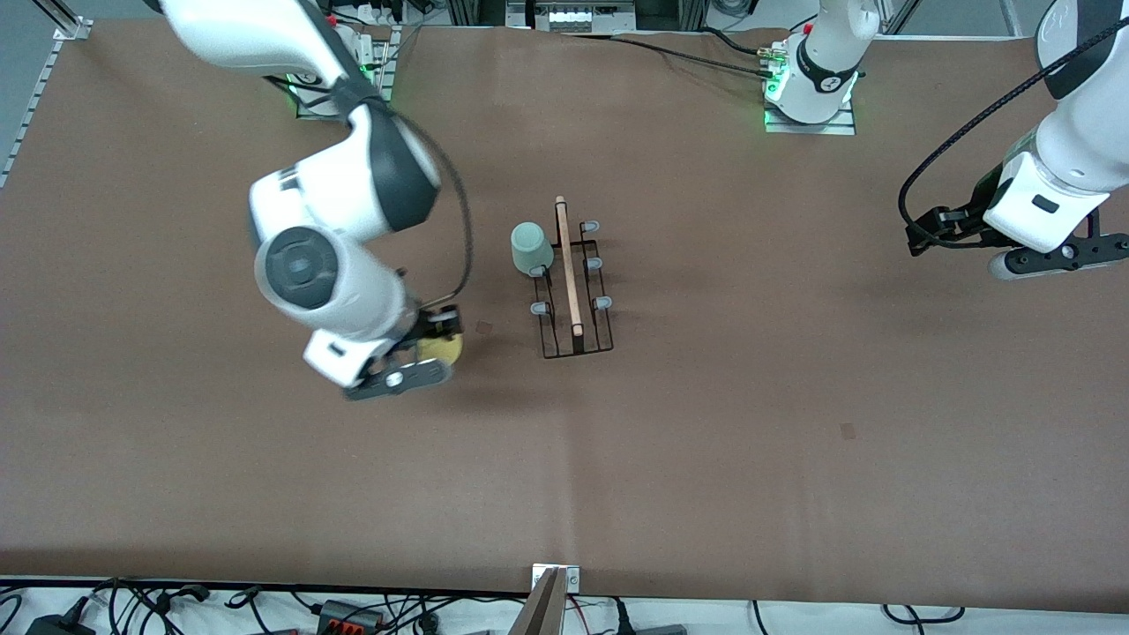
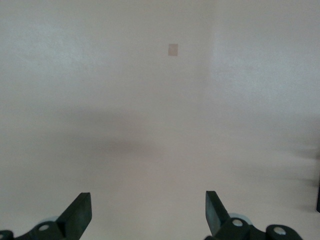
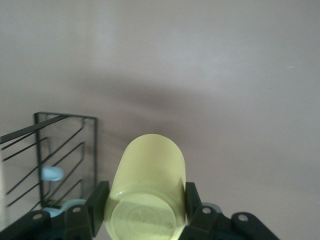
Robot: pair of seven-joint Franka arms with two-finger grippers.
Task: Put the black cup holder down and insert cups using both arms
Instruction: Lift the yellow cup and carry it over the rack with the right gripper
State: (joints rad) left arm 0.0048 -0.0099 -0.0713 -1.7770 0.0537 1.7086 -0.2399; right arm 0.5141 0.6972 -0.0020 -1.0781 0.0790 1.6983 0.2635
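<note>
Over the brown table point(image 1: 706, 459), toward the right arm's end, the right gripper point(image 1: 429, 350) hangs in the air with its fingers point(image 3: 97, 202) closed around a yellow cup point(image 3: 147, 192); in the right wrist view the cup is upside down between the pads, its base toward the camera. Just beside this gripper, toward the middle of the table, stands the black cup holder point(image 1: 575, 291), a wire rack with a light wooden handle point(image 1: 569, 265) along its top and grey-tipped pegs point(image 1: 602, 302) on both sides. A pale mint green cup point(image 1: 531, 248) sits upturned on one peg on the side of the rack that faces the right gripper. Well apart from the rack, over the left arm's end of the table, the left gripper point(image 2: 148, 212) waits, its fingers point(image 2: 79, 214) spread wide with nothing between them and only bare tabletop beneath.
</note>
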